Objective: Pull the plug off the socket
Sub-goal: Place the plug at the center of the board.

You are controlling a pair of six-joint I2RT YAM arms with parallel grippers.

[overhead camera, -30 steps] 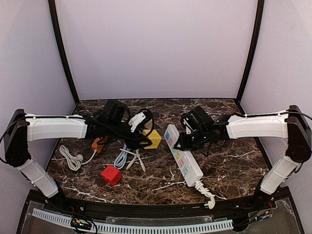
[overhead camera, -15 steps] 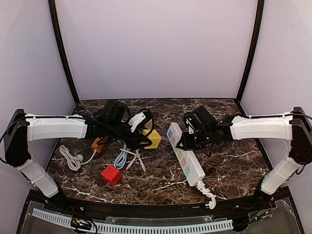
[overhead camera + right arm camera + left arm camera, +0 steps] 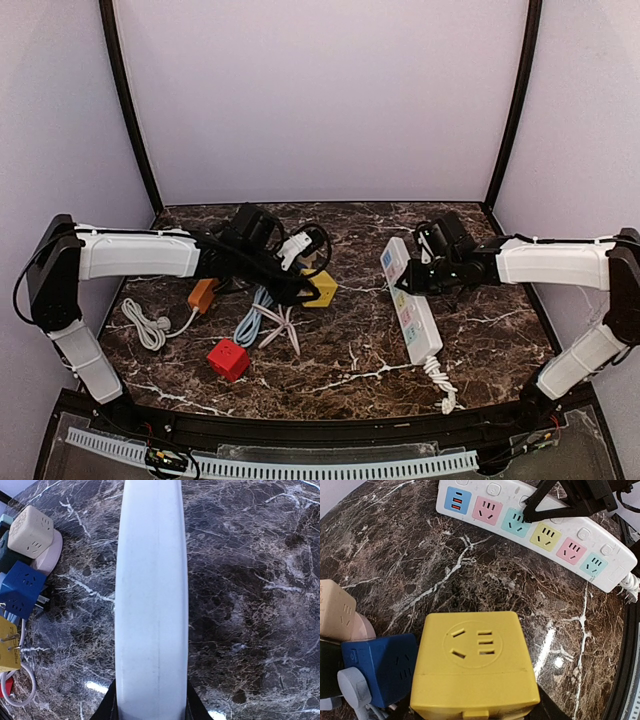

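A yellow cube adapter [image 3: 318,288] sits in my left gripper [image 3: 308,286], which is shut on it; it fills the bottom of the left wrist view [image 3: 475,665], socket face up. A white power strip [image 3: 415,318] with coloured sockets lies at centre right, apart from the cube. My right gripper [image 3: 420,277] is shut on the strip's upper part. In the right wrist view the strip's white side [image 3: 150,605] runs between the fingers [image 3: 111,707]. The cube's bare prongs [image 3: 9,639] show at the left edge there.
A red cube [image 3: 228,358], an orange plug [image 3: 203,295], a coiled white cable [image 3: 145,325] and blue-white cables [image 3: 262,325] lie at left. A blue cube [image 3: 380,667] and a beige cube [image 3: 335,612] sit beside the yellow one. The strip's cord [image 3: 440,385] trails toward the front edge.
My right gripper has carried the power strip to the right, away from the yellow cube, and a gap has opened between them. The left gripper has shifted slightly right with the cube.
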